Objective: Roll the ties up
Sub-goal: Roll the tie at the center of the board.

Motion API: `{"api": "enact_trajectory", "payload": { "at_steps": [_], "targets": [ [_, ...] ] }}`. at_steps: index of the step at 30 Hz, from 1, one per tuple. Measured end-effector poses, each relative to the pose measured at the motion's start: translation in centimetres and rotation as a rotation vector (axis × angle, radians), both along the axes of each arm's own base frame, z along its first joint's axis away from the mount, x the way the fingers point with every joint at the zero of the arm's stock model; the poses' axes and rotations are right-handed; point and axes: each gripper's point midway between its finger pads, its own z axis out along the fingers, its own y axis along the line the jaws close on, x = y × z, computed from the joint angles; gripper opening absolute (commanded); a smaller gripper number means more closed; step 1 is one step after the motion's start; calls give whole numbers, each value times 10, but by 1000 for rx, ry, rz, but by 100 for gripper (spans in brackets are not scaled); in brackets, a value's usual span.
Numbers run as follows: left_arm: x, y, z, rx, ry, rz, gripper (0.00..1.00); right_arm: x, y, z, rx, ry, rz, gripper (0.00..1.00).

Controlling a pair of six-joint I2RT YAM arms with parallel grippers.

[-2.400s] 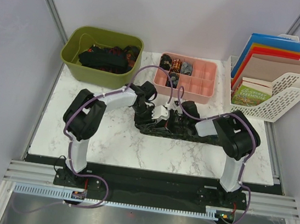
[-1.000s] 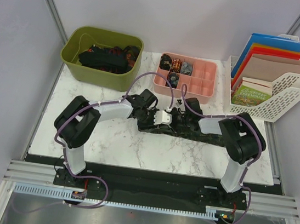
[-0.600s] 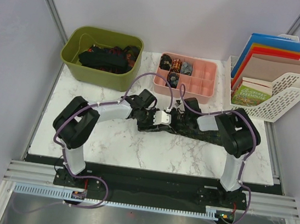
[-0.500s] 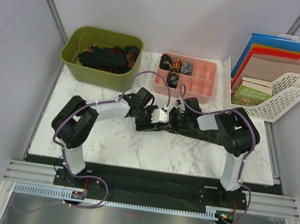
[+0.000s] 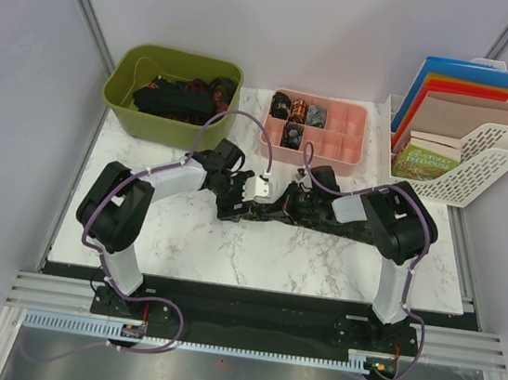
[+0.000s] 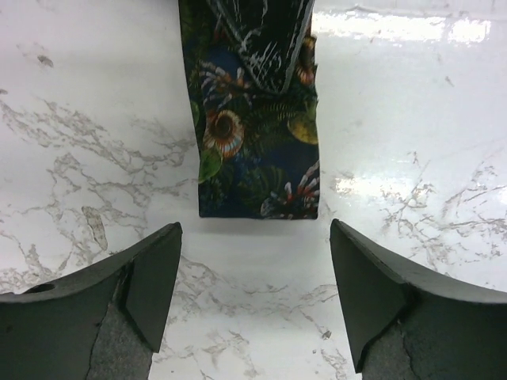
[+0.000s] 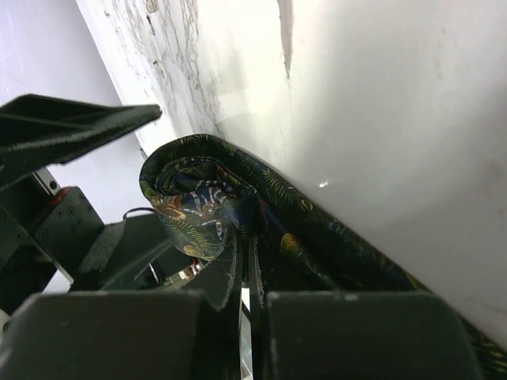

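A dark tie (image 5: 342,230) with a leaf and shell pattern lies lengthwise on the marble table. Its cut end (image 6: 255,170) lies flat just ahead of my left gripper (image 6: 253,273), which is open and empty, one finger to each side, not touching it. In the top view the left gripper (image 5: 238,191) sits at the tie's left end. My right gripper (image 5: 296,199) is shut on the tie near its left end; in the right wrist view its fingers (image 7: 230,289) pinch a folded loop of the tie (image 7: 198,198). Four rolled ties (image 5: 294,113) sit in the pink tray.
The pink compartment tray (image 5: 339,145) stands behind the grippers. A green bin (image 5: 125,103) with loose ties (image 5: 182,96) is at the back left. A white file rack (image 5: 482,168) with folders and a book is at the back right.
My left gripper has opened wider, off the tie, and now stands open at its end. The right gripper has stayed shut on the tie.
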Motion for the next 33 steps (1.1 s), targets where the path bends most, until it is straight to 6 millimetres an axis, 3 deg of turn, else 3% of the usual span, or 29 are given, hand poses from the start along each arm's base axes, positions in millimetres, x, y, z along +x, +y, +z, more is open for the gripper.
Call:
{"api": "enact_trajectory", "payload": {
  "at_steps": [10, 16, 22, 28, 31, 33],
  "targets": [
    [0, -14, 4, -63, 11, -35, 75, 2, 9, -1, 34, 9, -12, 0],
    [-1, -19, 5, -75, 7, -63, 77, 1, 13, -1, 43, 12, -12, 0],
    [1, -30, -1, -70, 12, -86, 71, -1, 18, -1, 49, 9, -12, 0],
    [-3, -30, -13, -41, 30, -109, 43, -3, 19, -2, 54, 11, -24, 0],
    [-6, -29, -13, -35, 28, -125, 37, -5, 20, -1, 55, 6, -40, 2],
    [-10, -26, -14, -35, 25, -135, 35, -10, 22, -1, 54, 9, -39, 8]
  ]
}}
